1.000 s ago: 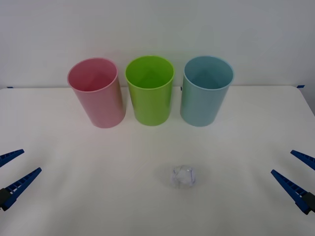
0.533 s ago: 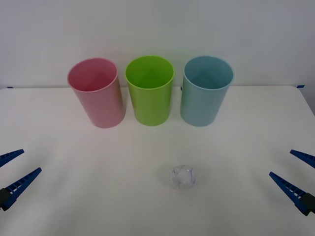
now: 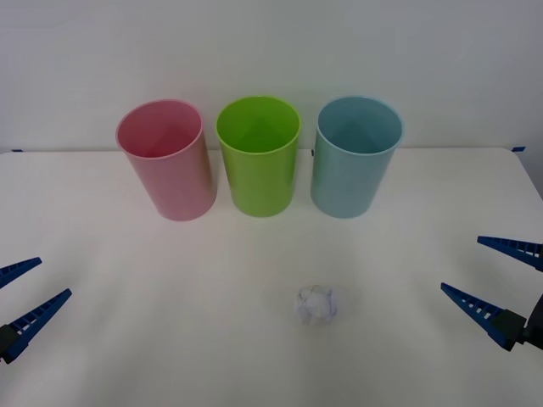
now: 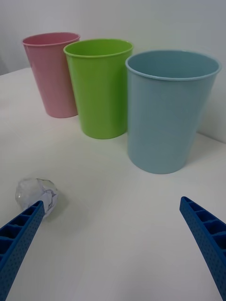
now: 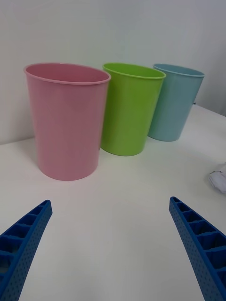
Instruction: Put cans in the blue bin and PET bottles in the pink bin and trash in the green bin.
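A white table [image 3: 127, 339] meets a pale wall. The right gripper [image 3: 496, 273], fingers spread, hangs near the table's right edge; the trash [image 3: 316, 304] lies well apart on its inner side, the green bin [image 3: 258, 157] beyond. The left gripper [image 3: 25, 292], also spread, waits opposite.

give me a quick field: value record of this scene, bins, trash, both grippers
pink bin: tall pink plastic cylinder bin, upright, leftmost of the row at the table's far side
green bin: lime-green plastic cylinder bin, upright, middle
blue bin: light-blue plastic cylinder bin, upright, rightmost
trash: small wad of crinkled clear-white plastic film, on the white table, in front of the bins, ungrasped
right gripper: open, right of the wad, apart from it
left gripper: open, at the table's left edge
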`<state>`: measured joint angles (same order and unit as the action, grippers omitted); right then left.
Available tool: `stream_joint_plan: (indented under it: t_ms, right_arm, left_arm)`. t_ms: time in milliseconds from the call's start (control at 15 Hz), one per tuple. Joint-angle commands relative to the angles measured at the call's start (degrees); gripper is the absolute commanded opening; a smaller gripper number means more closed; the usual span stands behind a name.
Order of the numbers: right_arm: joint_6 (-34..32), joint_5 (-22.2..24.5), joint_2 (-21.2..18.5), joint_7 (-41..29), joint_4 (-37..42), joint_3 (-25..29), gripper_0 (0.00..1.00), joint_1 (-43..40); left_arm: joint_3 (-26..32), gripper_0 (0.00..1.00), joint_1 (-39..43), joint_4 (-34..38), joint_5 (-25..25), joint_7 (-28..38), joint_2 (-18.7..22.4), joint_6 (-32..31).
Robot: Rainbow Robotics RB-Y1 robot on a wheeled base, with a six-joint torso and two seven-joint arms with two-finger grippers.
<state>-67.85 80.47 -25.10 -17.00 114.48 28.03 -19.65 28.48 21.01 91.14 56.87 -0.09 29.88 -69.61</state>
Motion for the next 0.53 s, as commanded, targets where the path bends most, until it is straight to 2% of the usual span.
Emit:
stream_joint_plan:
  t_ms: [67,400,533]
  right_arm:
    - [0.00,5.04,-0.04,-3.39,2.50,-2.63,1.00,2.78]
    - [-0.09,13.92,-0.21,-4.44,2.59,-7.91,1.00,8.58]
    - [-0.09,19.02,-1.09,-4.62,4.17,-10.28,1.00,10.07]
  left_arm:
    - [0.00,0.85,0.00,0.00,0.00,0.00,0.00,0.00]
    - [0.00,0.86,0.00,0.00,0.00,0.00,0.00,0.00]
    - [0.00,0.85,0.00,0.00,0.00,0.00,0.00,0.00]
